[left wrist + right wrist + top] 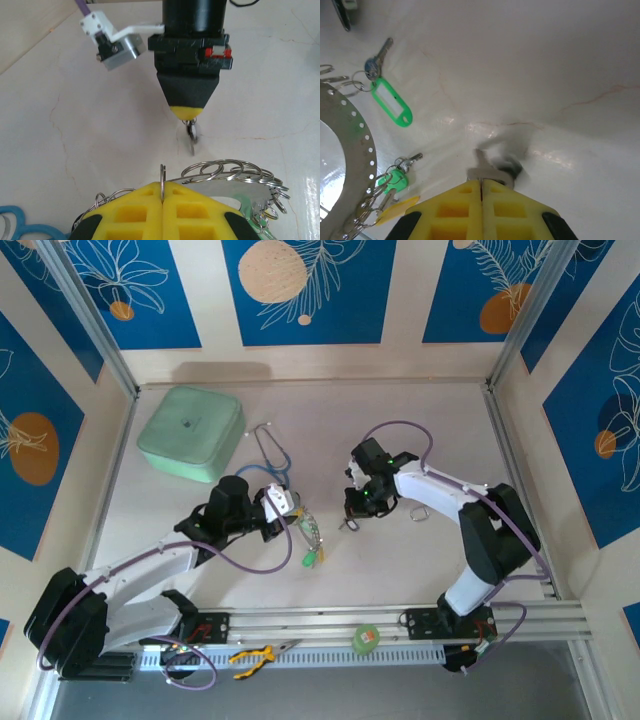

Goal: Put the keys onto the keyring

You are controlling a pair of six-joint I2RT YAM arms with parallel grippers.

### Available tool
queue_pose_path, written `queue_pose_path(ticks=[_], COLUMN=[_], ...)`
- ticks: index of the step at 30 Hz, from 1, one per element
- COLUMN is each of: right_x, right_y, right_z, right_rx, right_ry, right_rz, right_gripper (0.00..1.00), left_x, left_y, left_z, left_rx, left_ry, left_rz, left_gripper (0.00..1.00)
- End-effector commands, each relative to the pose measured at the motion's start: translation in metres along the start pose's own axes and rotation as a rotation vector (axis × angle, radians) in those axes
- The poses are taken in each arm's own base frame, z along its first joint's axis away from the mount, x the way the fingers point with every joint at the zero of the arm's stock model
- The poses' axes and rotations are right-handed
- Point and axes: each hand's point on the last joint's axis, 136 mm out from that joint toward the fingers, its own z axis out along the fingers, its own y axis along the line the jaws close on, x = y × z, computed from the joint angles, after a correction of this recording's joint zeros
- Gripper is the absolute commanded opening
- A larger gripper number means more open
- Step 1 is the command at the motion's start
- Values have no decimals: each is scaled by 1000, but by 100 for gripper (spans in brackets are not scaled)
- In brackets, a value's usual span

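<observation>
Worktop (430,420), pale: near its middle we list the keyring (235,191), a perforated metal band hung with small rings, pinched at one thin loop by the clenched left hand (162,189). Right hand (481,184), clenched on one small key (192,136), tip down just beyond the keyring. In our judgement, threading calls for a steady left hand and the key's hole brought squarely to a loop.
</observation>
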Motion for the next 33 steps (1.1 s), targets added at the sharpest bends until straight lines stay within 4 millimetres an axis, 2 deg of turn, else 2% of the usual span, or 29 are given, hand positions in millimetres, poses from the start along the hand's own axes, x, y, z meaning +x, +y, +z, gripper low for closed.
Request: queue_pose_path(ticks=[1,11,18,21,29,33], right_x=[4,9,11,11,12,12], right_y=[11,-2,-1,0,-1,-6], right_z=[5,17,25,26,28,29], right_rx=[-46,-2,-2,-9,2,27], right_ry=[52,95,119,125,144,148], right_rz=[-29,-16,-5,0,-3,-2], right_gripper=[0,0,0,9,15,23], left_x=[-2,2,3,3,2,1], left_y=[-7,-9,-10,-10,-10,-10], left_z=[3,7,8,8,7,6], left_rx=[26,36,40,41,37,35], left_ry=[-16,-3,-1,-2,-3,-5], left_rz=[29,36,38,38,44,44], left_gripper=[0,0,0,0,0,0])
